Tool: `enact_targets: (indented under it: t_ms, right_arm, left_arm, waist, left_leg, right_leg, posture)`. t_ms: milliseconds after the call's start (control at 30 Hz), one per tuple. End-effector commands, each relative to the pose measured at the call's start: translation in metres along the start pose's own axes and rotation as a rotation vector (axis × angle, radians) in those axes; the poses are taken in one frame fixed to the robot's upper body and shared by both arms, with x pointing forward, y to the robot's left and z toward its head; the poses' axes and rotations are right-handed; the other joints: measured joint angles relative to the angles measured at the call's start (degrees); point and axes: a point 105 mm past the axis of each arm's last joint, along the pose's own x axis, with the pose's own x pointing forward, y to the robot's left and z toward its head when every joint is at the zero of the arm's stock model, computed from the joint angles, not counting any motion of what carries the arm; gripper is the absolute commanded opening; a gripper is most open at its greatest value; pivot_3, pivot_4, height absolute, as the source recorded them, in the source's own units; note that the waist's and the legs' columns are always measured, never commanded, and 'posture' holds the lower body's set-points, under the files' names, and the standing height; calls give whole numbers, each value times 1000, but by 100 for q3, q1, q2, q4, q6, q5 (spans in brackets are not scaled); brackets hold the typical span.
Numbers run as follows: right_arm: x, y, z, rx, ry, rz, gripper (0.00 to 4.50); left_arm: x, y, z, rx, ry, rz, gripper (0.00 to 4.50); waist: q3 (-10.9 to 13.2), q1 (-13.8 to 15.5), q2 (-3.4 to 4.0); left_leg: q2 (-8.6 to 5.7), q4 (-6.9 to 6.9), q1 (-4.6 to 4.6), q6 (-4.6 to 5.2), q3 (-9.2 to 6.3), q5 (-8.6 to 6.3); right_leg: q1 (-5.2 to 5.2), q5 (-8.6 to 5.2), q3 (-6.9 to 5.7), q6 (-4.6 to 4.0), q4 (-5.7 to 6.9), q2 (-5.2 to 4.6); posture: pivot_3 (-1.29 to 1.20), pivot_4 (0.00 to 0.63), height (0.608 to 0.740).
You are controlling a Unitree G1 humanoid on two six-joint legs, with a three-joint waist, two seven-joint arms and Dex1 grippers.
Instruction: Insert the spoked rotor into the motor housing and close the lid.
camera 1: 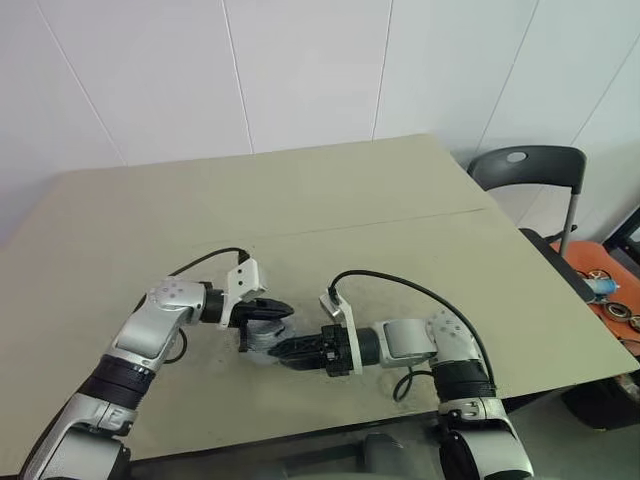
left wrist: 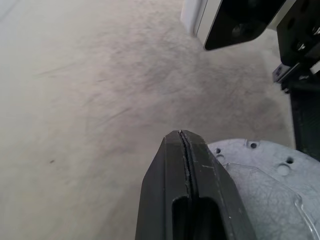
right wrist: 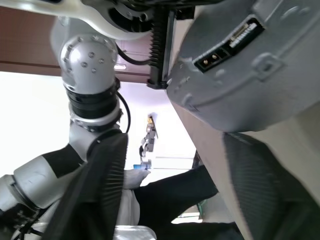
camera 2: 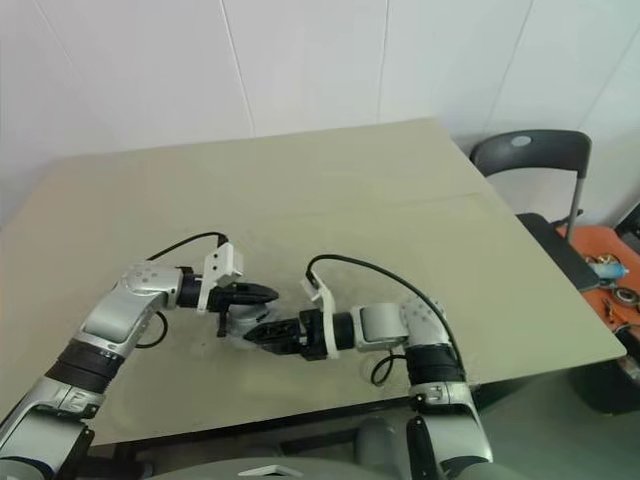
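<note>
Here, two grippers, left (camera 1: 283,309) and right (camera 1: 283,349), meet one motor housing (camera 1: 262,339).

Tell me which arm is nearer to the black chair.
Right. The right arm lies on the side of the table where the black chair stands; the left arm is on the opposite side.

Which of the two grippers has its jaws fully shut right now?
The left gripper: its jaws are pressed together, while the right gripper shows a gap.
</note>
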Motion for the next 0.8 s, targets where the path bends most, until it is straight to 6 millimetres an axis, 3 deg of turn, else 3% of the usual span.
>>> enact_targets:
  t_ms: [33,67,467,700,800]
  right_arm:
    - [-8,13,28,-10,-134,26,1967]
    - [-10,9,31,5,-159,5,1662]
    - [-15,-10,25,9,-136,-127,1662]
    - [-23,-21,13,-46,-67,-213,1662]
    - [-24,-22,5,-68,-34,-216,1662]
  left_arm:
    - [0,-2,-12,-18,43,-8,0]
    - [-1,-2,-12,-18,42,-4,0]
    - [-2,-3,-8,-23,11,-4,0]
    - [-20,-4,24,-13,-133,-38,0]
    - [-34,-9,29,-22,-152,-64,0]
  waist:
    - [0,18,1]
    - [2,20,4]
    - [3,14,4]
    - [2,10,2]
    - [2,3,2]
  left_leg:
    - [0,0,0,0,0,0]
    - [0,-2,1,-1,2,0]
    - [1,1,-38,-17,4,10]
    - [0,8,-62,-19,5,10]
    - [1,6,-64,-25,6,14]
  right_leg:
    - [0,0,0,0,0,0]
    - [0,0,-2,0,1,1]
    - [-34,1,-5,-1,4,1]
    - [-56,2,-5,-1,6,1]
    - [-62,2,-5,-1,7,1]
  posture:
    - [0,0,740]
    - [0,0,740]
    - [0,0,740]
    - [0,0,740]
    - [0,0,740]
